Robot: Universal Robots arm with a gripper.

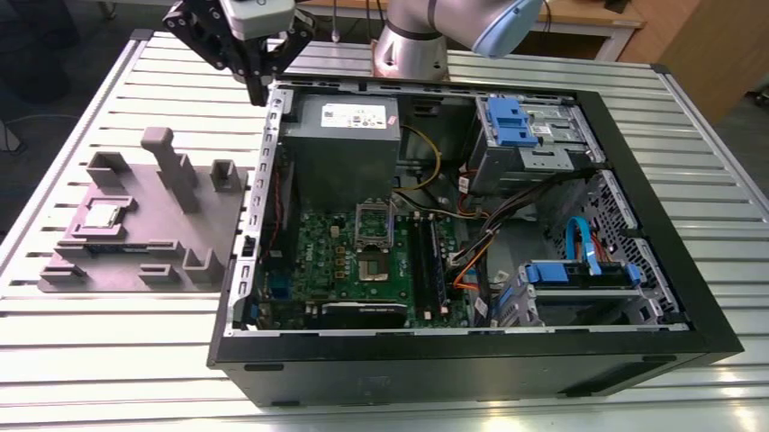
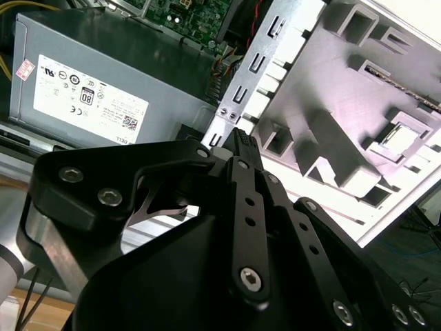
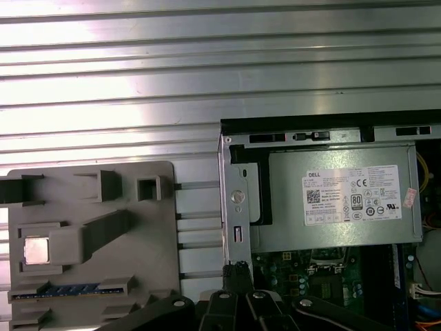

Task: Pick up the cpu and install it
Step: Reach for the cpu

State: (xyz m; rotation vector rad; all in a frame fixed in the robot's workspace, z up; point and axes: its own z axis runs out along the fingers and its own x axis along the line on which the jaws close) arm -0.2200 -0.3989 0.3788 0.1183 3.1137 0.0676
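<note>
The cpu (image 1: 103, 214) is a small silvery square lying in a recess of the grey holder block (image 1: 180, 234), on the exterior view's left of the open computer case (image 1: 481, 360). Both wrist views show the cpu (image 3: 36, 249) (image 2: 400, 136) on that block. My gripper (image 1: 257, 93) hangs above the case's rear corner, between the block and the grey power supply (image 1: 342, 135). Its black fingers meet at the tips (image 3: 238, 269) (image 2: 242, 138) with nothing between them. The bare socket (image 1: 375, 236) lies open on the green motherboard.
The case's metal rear wall (image 3: 234, 207) stands just below the fingertips. Blue drive brackets (image 1: 511, 121) and loose cables (image 1: 481, 243) fill the case's far side. A tall post rises from the holder block. Everything rests on a ribbed metal table (image 1: 96, 108).
</note>
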